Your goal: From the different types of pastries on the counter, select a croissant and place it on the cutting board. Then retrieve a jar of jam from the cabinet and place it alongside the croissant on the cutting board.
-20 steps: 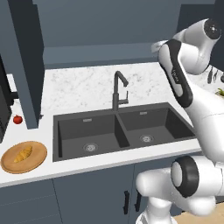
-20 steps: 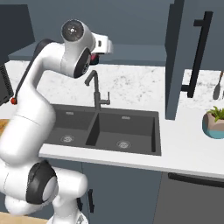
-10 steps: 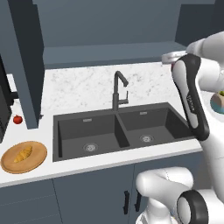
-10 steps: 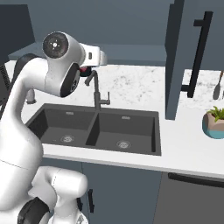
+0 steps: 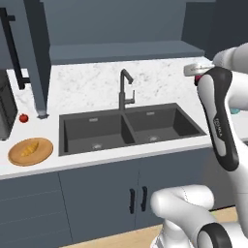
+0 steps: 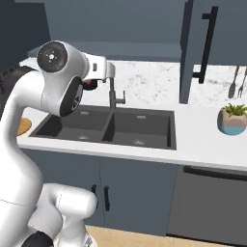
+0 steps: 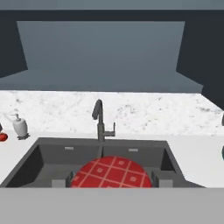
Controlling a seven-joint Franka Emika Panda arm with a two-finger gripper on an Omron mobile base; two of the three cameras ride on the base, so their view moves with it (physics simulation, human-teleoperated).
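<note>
My gripper [image 7: 112,180] is shut on the jar of jam [image 7: 112,173], whose round red checked lid sits between the two fingertips. It hangs high over the double sink [image 5: 131,128]. The hand with the jar shows at the right of the left base view [image 5: 197,77] and left of the faucet in the right base view [image 6: 90,85]. A small golden-orange pastry [image 5: 30,147] lies on a round light-wood cutting board on the white counter [image 5: 87,87]; it is too small to tell whether it is the croissant. The cutting board is in view.
A tall faucet [image 5: 125,92] stands behind the sink. A small red round item [image 5: 23,117] and a soap dispenser [image 7: 19,127] sit at the counter's left. A potted plant [image 6: 233,120] and hanging utensils [image 6: 237,82] are on the right, below dark cabinet doors [image 6: 198,48].
The arm has swung round, carrying the hand and jar rightward and slightly lower in the left base view. The grip on the jar looks unchanged. Both base views have shifted a little.
</note>
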